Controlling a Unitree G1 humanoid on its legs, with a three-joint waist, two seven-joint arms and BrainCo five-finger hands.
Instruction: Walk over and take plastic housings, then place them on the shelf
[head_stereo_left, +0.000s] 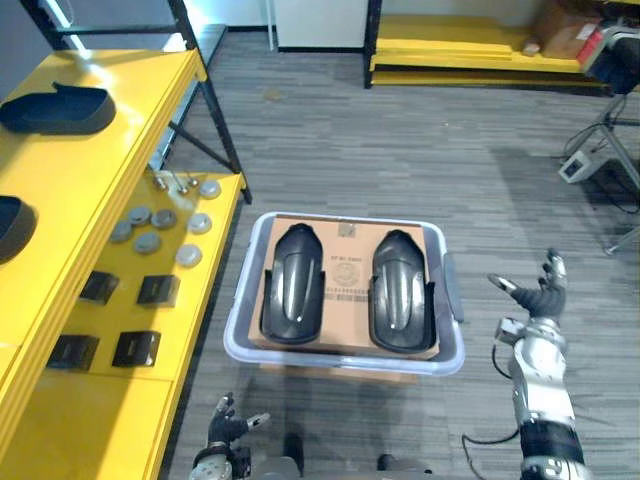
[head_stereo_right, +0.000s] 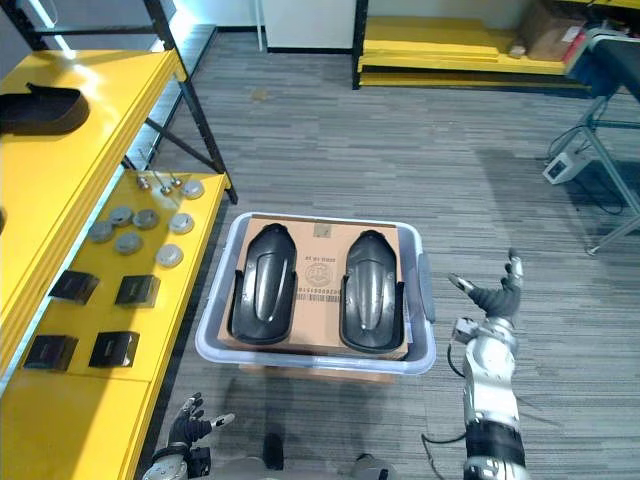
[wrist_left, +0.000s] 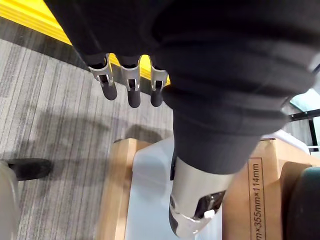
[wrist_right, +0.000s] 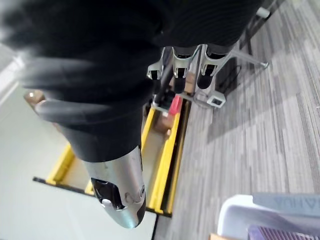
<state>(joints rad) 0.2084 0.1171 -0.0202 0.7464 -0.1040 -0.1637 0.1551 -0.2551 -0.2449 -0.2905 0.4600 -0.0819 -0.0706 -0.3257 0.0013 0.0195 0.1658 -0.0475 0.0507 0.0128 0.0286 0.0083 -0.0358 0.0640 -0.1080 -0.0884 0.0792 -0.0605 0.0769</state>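
Grey carpet floor (head_stereo_left: 400, 150) runs across your frame, with a yellow shelf (head_stereo_left: 90, 190) down the left side. At centre, a pale bin (head_stereo_left: 340, 357) holds a left housing (head_stereo_left: 292, 283) and a right housing (head_stereo_left: 402, 290) side by side on cardboard (head_stereo_left: 345, 270). A third housing (head_stereo_left: 55, 108) lies on the shelf at upper left. Your right hand (head_stereo_left: 540, 295) hangs at lower right beside the bin, spread and empty, and its wrist view confirms straight fingers (wrist_right: 180, 67). Your left hand (head_stereo_left: 228, 425) sits at the bottom edge, relaxed and holding nothing.

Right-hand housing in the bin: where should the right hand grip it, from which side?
Likely its long outer edge, from the right: the right-hand housing lies flat, lengthwise, its inner edge near the other housing; the open right hand hovers on that side.
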